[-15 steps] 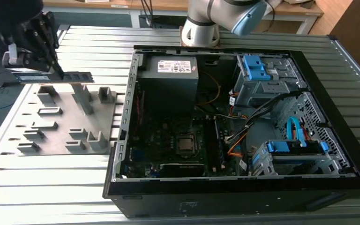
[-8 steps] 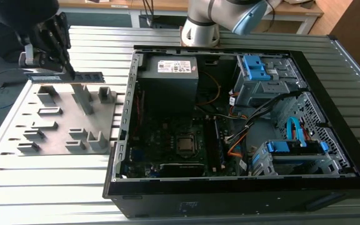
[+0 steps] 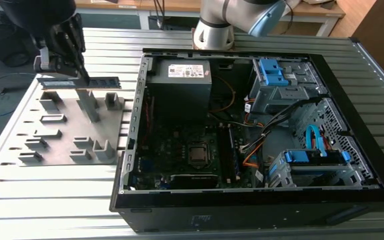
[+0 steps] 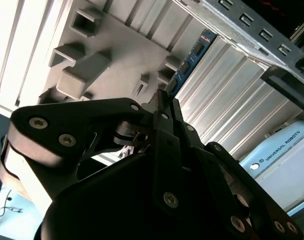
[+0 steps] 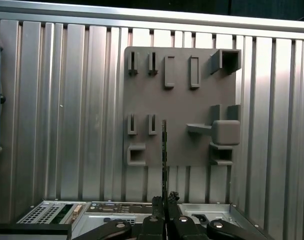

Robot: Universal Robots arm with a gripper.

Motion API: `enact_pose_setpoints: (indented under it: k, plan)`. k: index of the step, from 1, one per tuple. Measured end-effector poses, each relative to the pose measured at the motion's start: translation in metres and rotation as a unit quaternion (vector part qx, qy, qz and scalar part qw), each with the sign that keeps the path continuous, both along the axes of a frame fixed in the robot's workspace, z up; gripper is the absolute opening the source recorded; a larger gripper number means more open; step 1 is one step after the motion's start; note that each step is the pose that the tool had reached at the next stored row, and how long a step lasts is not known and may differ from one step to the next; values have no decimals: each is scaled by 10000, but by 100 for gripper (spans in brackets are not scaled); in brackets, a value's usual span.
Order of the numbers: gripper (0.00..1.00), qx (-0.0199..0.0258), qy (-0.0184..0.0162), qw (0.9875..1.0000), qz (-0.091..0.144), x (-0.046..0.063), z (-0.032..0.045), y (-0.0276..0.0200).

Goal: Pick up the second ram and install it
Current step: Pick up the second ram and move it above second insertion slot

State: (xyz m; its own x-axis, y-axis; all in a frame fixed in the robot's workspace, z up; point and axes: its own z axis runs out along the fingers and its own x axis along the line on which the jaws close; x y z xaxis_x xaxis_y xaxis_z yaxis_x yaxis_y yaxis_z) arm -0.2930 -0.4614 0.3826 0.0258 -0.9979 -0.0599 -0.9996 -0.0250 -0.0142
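The middle of the second ram (image 3: 105,82) hides between the jaws pinching it

Open computer case (image 3: 245,212) (blue drive brackets (image 3: 272,72) inside) beside grey fixture plate (image 3: 67,129) on ribbed table (image 3: 45,200).

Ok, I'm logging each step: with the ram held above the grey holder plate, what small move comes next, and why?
Probably carry it sideways toward the open case. The gripper is shut on the second ram, held clear above the grey holder plate, and the motherboard lies to the exterior view's right.
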Motion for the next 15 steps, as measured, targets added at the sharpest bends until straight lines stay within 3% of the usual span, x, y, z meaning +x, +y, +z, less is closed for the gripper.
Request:
enact_pose_setpoints:
  k: [15]
  plan:
    - [14,0,0,10000,-1,341,0,0]
